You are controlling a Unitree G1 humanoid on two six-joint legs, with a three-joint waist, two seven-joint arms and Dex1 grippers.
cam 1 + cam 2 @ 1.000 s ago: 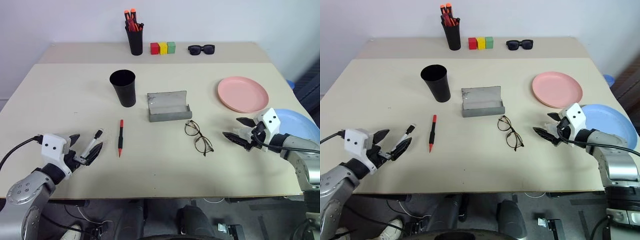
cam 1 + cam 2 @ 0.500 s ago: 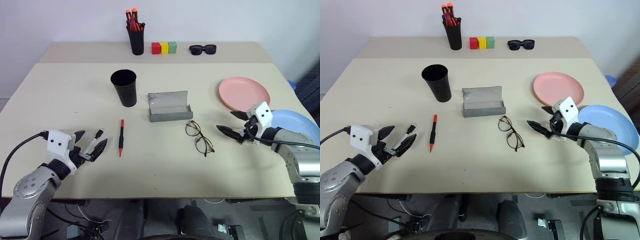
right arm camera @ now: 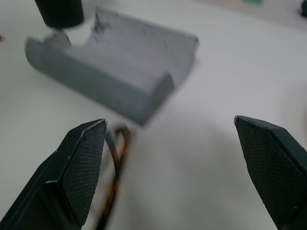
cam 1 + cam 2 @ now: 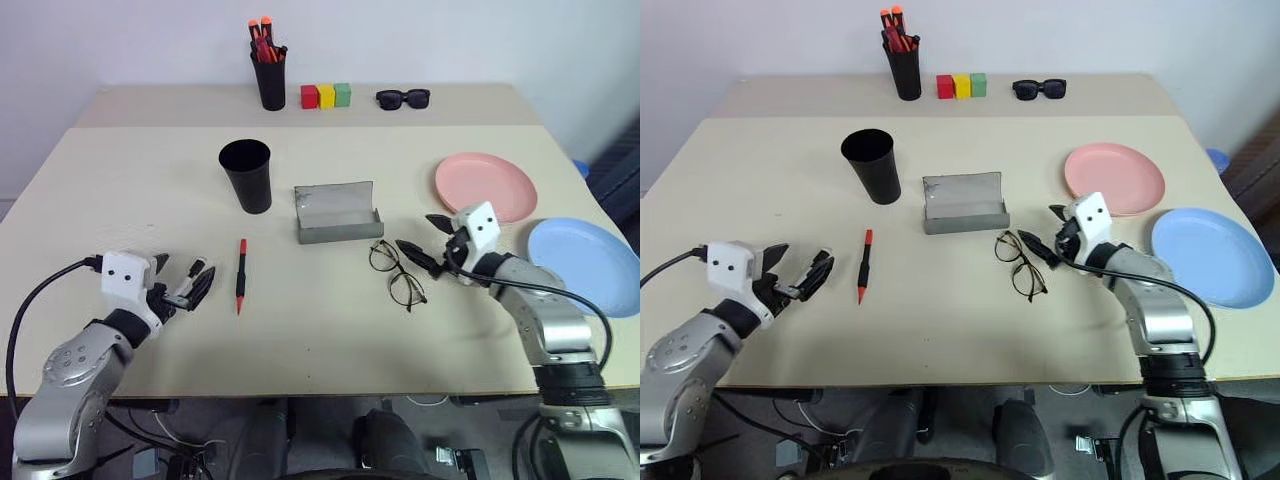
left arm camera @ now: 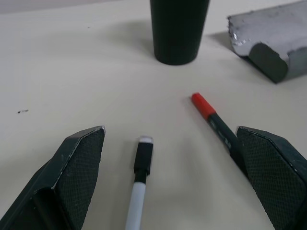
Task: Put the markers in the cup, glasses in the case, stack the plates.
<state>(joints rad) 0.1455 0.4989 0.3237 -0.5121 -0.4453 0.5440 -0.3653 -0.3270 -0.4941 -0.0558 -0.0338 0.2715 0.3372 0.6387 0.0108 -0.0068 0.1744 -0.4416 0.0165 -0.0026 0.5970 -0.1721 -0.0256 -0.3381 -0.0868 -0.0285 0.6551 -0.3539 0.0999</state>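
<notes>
My left gripper (image 4: 185, 279) is open near the table's front left, with the white marker (image 5: 139, 191) lying on the table between its fingers, black cap pointing away. The red marker (image 4: 241, 275) lies just right of it. The black cup (image 4: 247, 175) stands upright behind them. The grey case (image 4: 338, 212) sits open at mid-table. The wire-framed glasses (image 4: 397, 272) lie in front of the case. My right gripper (image 4: 421, 238) is open just right of the glasses, not touching them. Further right, the pink plate (image 4: 486, 188) and the blue plate (image 4: 582, 265) lie side by side.
At the back stand a black pen holder (image 4: 268, 75) with orange-capped pens, three coloured blocks (image 4: 326, 96) and black sunglasses (image 4: 403, 98). The blue plate lies at the table's right edge.
My right gripper has swung left from beside the blue plate to just right of the glasses. My left gripper has edged forward along the white marker. Both stay open.
</notes>
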